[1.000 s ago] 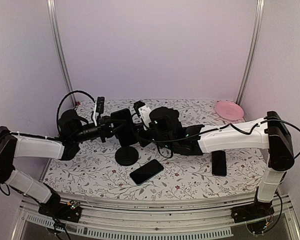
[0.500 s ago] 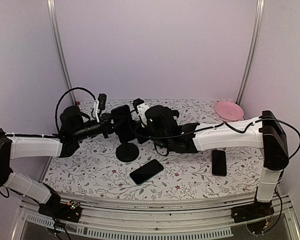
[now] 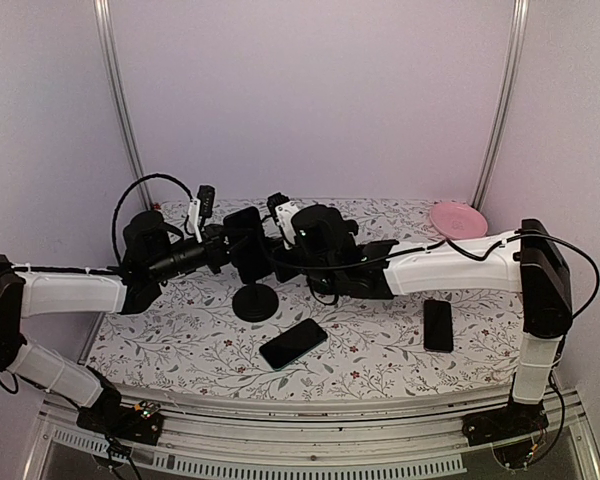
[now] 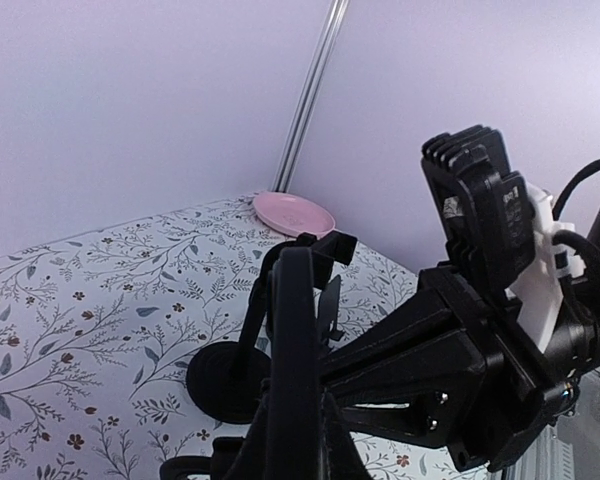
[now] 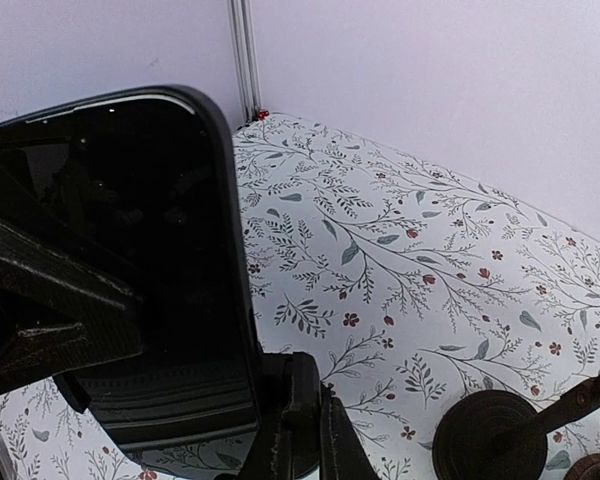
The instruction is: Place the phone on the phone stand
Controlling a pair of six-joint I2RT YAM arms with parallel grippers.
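white arm links [image 3: 75,293], black joints [image 3: 545,280], cables [image 3: 145,185]

Seen from above, the phone [image 3: 244,240] is a dark slab lost between the left hand [image 3: 225,252] and the right hand [image 3: 270,252], and I cannot make out the head of the phone stand [image 3: 254,303] behind them. The right hand's jaws melt into the black clutter; I cannot read them. The left wrist camera shows the phone edge-on, its lower end cut by the frame. The right wrist camera loses its left side and clips the stand's round foot at the bottom.
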